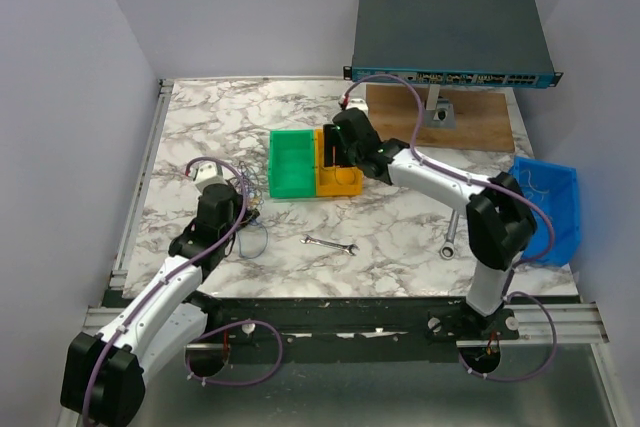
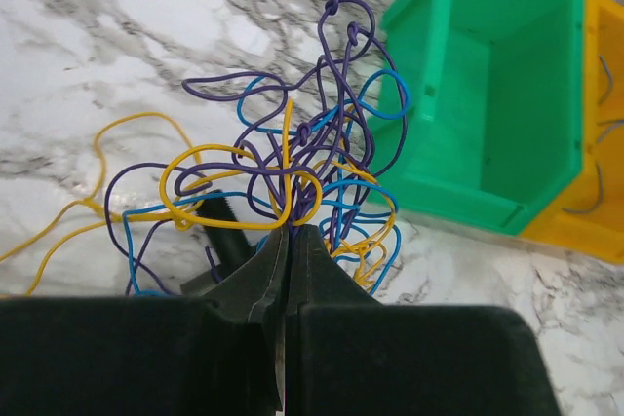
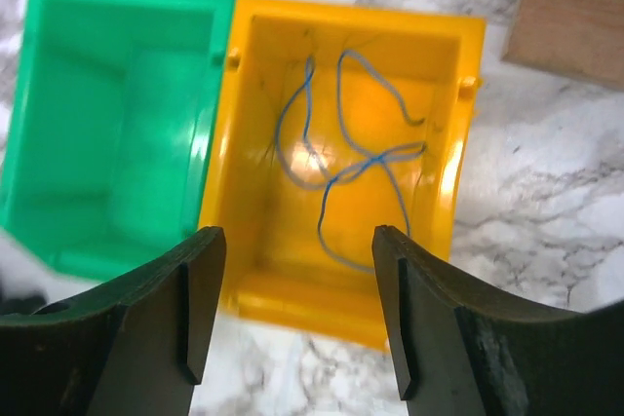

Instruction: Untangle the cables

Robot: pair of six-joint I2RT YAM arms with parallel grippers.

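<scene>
The cables (image 2: 292,158) are a tangled bundle of purple, blue and yellow wire loops on the marble table, left of the green bin (image 2: 439,192). In the top view the bundle (image 1: 254,230) lies by my left gripper (image 1: 248,212). My left gripper (image 2: 291,233) is shut on strands at the bundle's near side. My right gripper (image 3: 297,236) is open and empty, hovering over the yellow bin (image 3: 351,9). It also shows in the top view (image 1: 338,142). A single blue wire (image 3: 336,168) lies inside the yellow bin.
The green bin (image 1: 272,162) and yellow bin (image 1: 345,188) stand side by side mid-table. Two wrenches (image 1: 330,243) (image 1: 452,237) lie on the marble. A blue bin (image 1: 550,209) sits at the right edge. A network switch (image 1: 450,42) rests above a wooden board (image 1: 475,119) at the back.
</scene>
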